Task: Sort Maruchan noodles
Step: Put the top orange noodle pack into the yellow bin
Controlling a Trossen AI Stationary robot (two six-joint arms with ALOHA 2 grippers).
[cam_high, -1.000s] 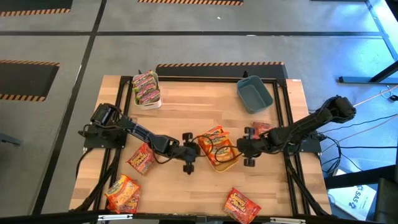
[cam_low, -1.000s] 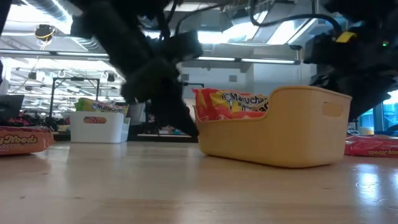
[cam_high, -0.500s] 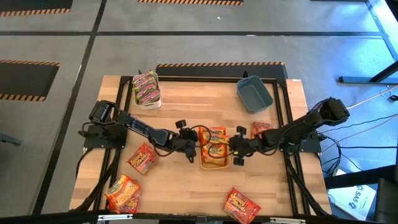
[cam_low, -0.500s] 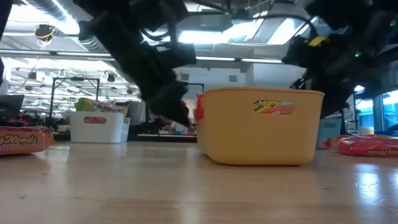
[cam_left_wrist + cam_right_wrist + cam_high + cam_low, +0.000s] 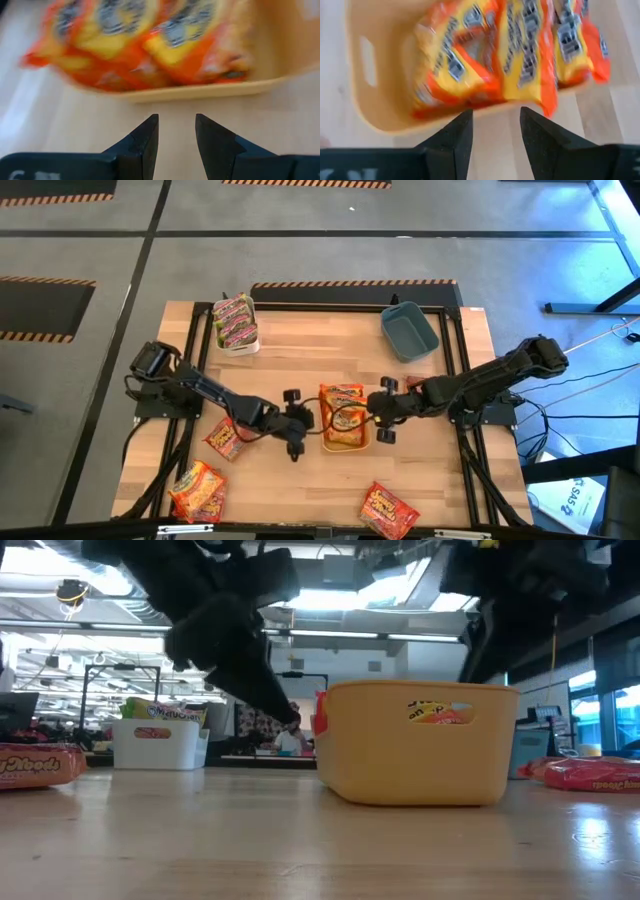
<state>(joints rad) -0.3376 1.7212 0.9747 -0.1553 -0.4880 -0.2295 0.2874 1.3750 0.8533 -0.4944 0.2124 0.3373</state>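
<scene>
Two orange packets (image 5: 198, 490) lay loose near the table's (image 5: 300, 350) front left corner, and green packets (image 5: 234, 320) filled the white bin (image 5: 240, 345) at the back. Left gripper (image 5: 297, 423) sat just left of the yellow bin (image 5: 344, 442), jaws slightly apart, empty. Orange noodle packets (image 5: 344, 412) lay in that bin. Right gripper (image 5: 378, 406) sat beside its right wall, jaws likewise apart. Red packets (image 5: 388, 510) lay at front right, and the blue bin (image 5: 408, 332) stood at the back.
</scene>
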